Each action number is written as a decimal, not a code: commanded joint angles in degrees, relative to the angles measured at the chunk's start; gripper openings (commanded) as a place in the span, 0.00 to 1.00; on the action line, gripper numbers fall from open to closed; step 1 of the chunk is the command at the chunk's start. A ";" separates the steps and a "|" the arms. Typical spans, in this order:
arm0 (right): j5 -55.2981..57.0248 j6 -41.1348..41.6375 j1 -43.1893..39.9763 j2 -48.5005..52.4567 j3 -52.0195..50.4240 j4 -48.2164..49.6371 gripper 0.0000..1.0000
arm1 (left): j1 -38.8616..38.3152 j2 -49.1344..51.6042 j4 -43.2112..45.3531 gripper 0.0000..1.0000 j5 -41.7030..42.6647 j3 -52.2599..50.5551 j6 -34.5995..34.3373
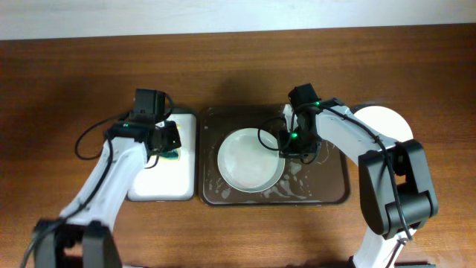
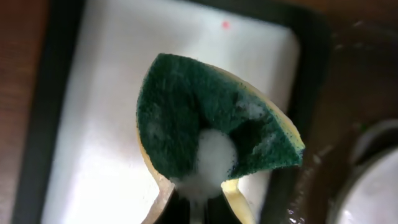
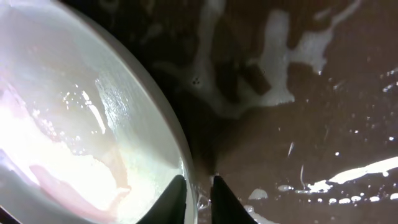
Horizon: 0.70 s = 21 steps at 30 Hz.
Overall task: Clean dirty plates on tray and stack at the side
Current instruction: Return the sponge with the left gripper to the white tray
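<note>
On the foamy dark brown rectangular tray (image 1: 331,182), the right gripper (image 3: 198,198) pinches the rim of a pale green round plate (image 1: 249,160); the left gripper (image 1: 169,144) clamps a soapy green sponge (image 2: 205,112) over a white rectangular tray (image 1: 160,186).

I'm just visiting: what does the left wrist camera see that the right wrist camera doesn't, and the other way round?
Only left wrist: a foamy green sponge pinched in the left jaws, over a white tray. Only right wrist: the right jaws closed on the rim of the plate, a pinkish smear on it, and foam streaks. Both: the dark brown tray and that plate's edge.
</note>
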 commanded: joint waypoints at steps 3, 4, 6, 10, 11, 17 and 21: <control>0.79 -0.24 -0.24 -0.20 -0.20 0.87 0.05 | 0.44 7.08 4.11 0.00 3.41 -0.52 2.49; 1.27 -0.22 -0.33 -0.20 -0.20 1.09 0.04 | 0.44 8.24 5.03 0.02 3.39 -0.52 2.51; 2.82 -0.24 -0.33 -0.20 -0.20 1.49 0.04 | 0.44 10.47 6.29 0.09 3.39 -0.52 2.49; 5.90 -0.24 -0.39 -0.24 0.22 1.73 0.04 | 0.44 11.65 6.69 0.67 3.39 -0.50 2.47; 5.90 -0.61 -0.44 -0.33 0.59 1.51 0.04 | 0.44 11.61 6.67 0.74 3.41 -0.48 2.47; 11.52 -0.87 -0.44 -4.39 6.03 -3.15 0.04 | 0.44 7.30 6.14 1.00 3.58 -0.33 2.45; 19.12 -0.87 -0.44 -9.84 7.13 -5.05 0.04 | 0.44 1.84 4.85 1.00 3.58 -0.33 2.45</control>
